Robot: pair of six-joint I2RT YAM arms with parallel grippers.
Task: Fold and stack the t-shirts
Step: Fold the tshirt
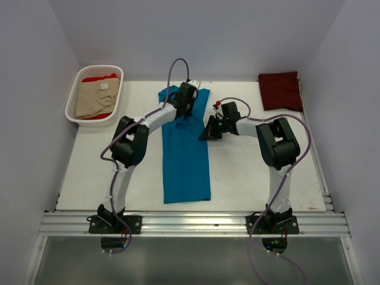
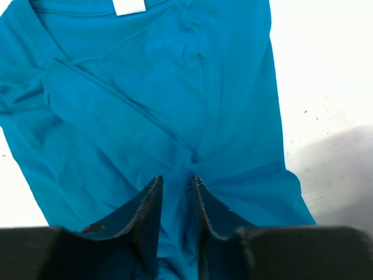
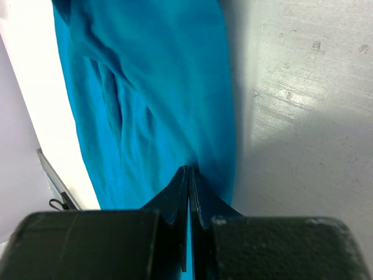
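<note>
A teal-blue t-shirt (image 1: 186, 160) lies as a long narrow strip down the middle of the table, collar end at the back. My left gripper (image 1: 189, 95) is over its collar end, its jaws slightly open at the teal cloth (image 2: 145, 87) with wrinkles running to the fingertips; the gripper shows in the left wrist view (image 2: 176, 182). My right gripper (image 1: 208, 132) is at the shirt's right edge, shut on that edge (image 3: 189, 170). A dark maroon t-shirt (image 1: 280, 90) lies folded at the back right. A beige t-shirt (image 1: 98, 98) lies on a bright red one (image 1: 100, 77) in the basket.
The white slotted basket (image 1: 72, 95) stands at the back left corner. White walls close in the table on three sides. An aluminium rail (image 1: 190, 222) with both arm bases runs along the near edge. A white neck label (image 2: 129, 6) marks the teal shirt's collar.
</note>
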